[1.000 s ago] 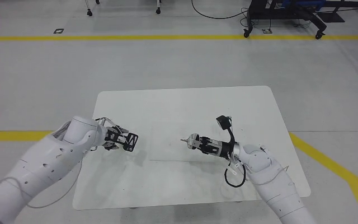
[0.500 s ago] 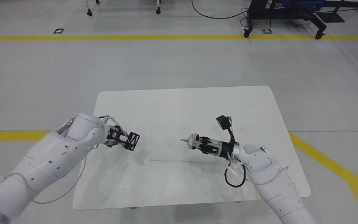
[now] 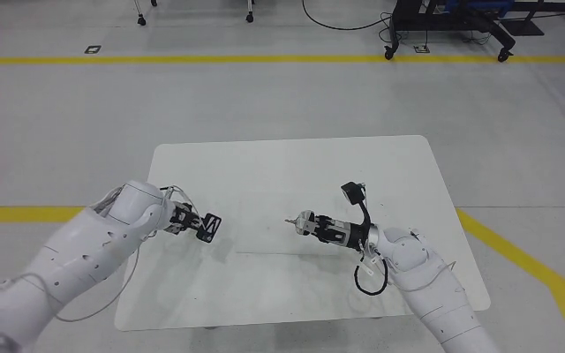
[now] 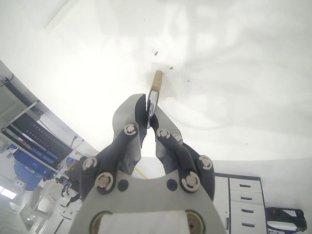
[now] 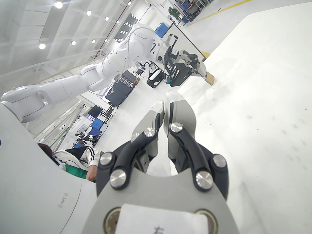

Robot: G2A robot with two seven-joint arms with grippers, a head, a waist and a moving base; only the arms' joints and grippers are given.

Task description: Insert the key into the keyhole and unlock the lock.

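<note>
Padlock of brass with a silver shackle (image 4: 156, 82), pinched in the closed left hand (image 4: 149, 109), is held above the white table (image 4: 219, 49), across from the unmoved right hand (image 5: 166, 107) clamping a small silver key (image 3: 290, 221).

Table (image 3: 265, 168): white; you have it spread beneath both the left claw (image 3: 210, 226) and the right claw (image 3: 296, 222).
Specks (image 4: 156, 53): dark flecks on the table, just beyond your left claw's tips.
Yellow line (image 3: 221, 59): across the floor, far past both claws.
Cart (image 3: 441, 19): dark and wheeled, well beyond your right claw.
Drawer cabinet (image 4: 245, 196): off the table, back past the left claw's base.
</note>
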